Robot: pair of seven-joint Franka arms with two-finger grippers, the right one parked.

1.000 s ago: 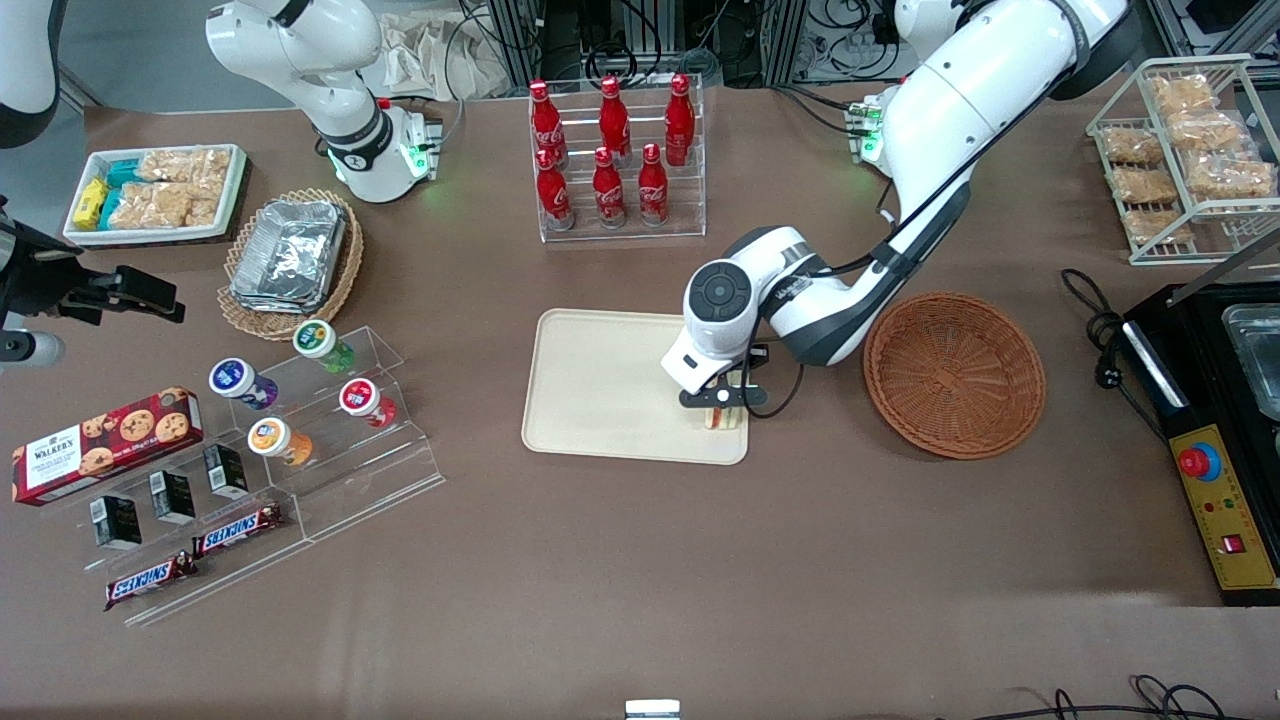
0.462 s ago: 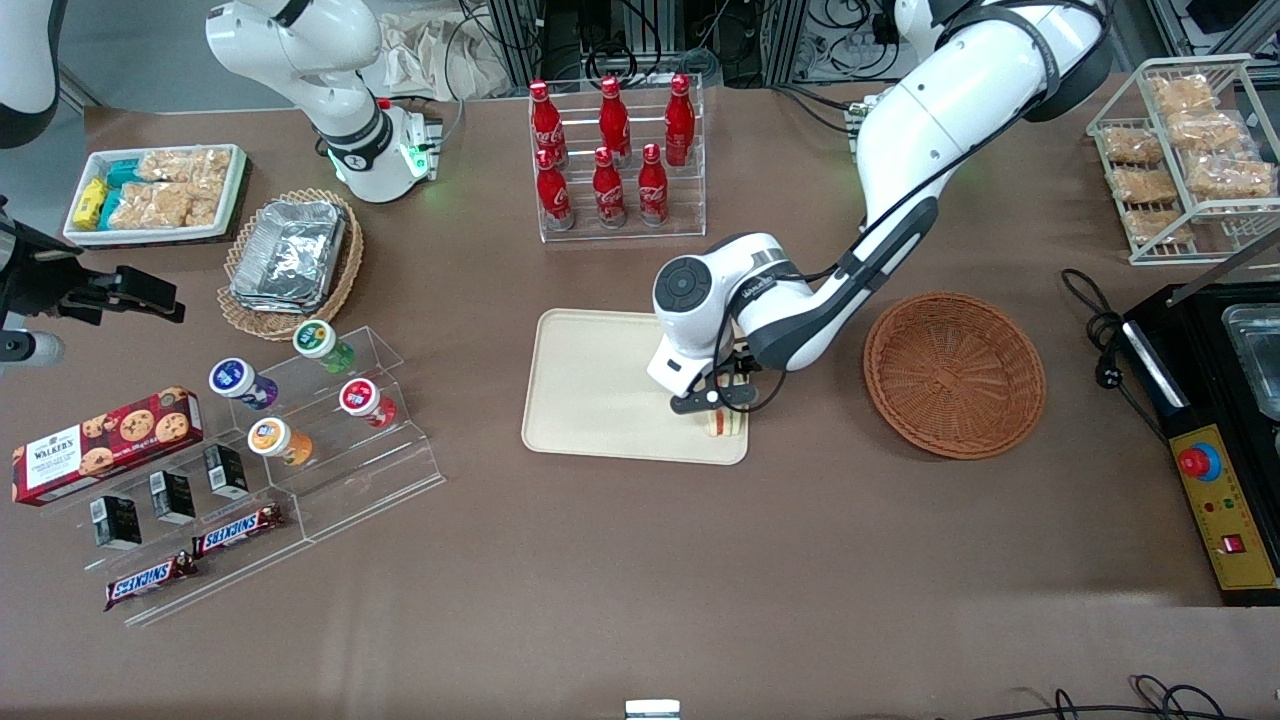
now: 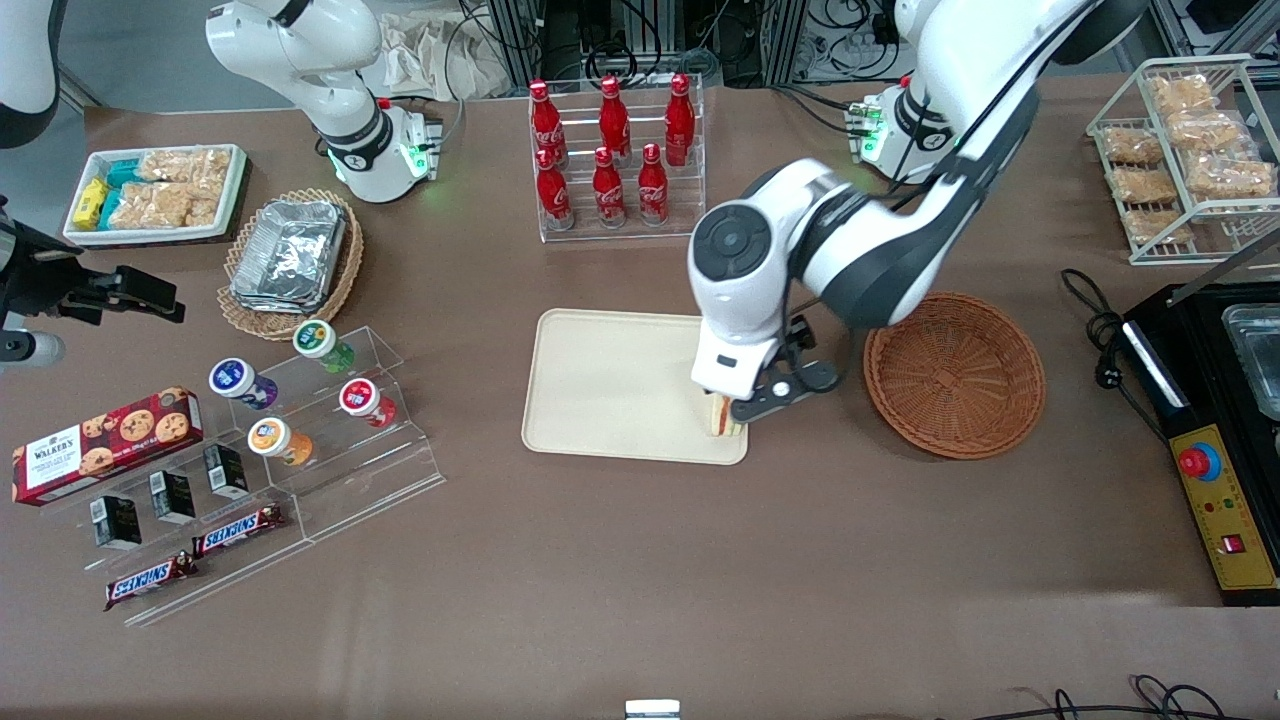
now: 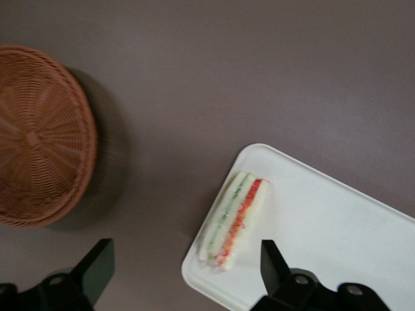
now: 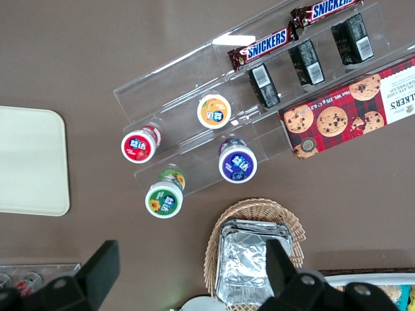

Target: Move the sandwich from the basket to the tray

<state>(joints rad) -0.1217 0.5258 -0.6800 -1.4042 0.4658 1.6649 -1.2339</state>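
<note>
The sandwich lies on its side on the cream tray, in the tray corner nearest the front camera and closest to the basket. Its red and green filling stripes face the wrist camera. My left gripper hangs above that corner, open, with its fingers spread wide and nothing between them, not touching the sandwich. The reddish-brown woven basket stands empty beside the tray, toward the working arm's end of the table.
A clear rack of red cola bottles stands farther from the front camera than the tray. An acrylic stand with yogurt cups lies toward the parked arm's end. A black machine and a wire snack rack sit at the working arm's end.
The gripper has let go of the sandwich and risen above it, swinging slightly toward the basket. The sandwich stays on the tray corner.
</note>
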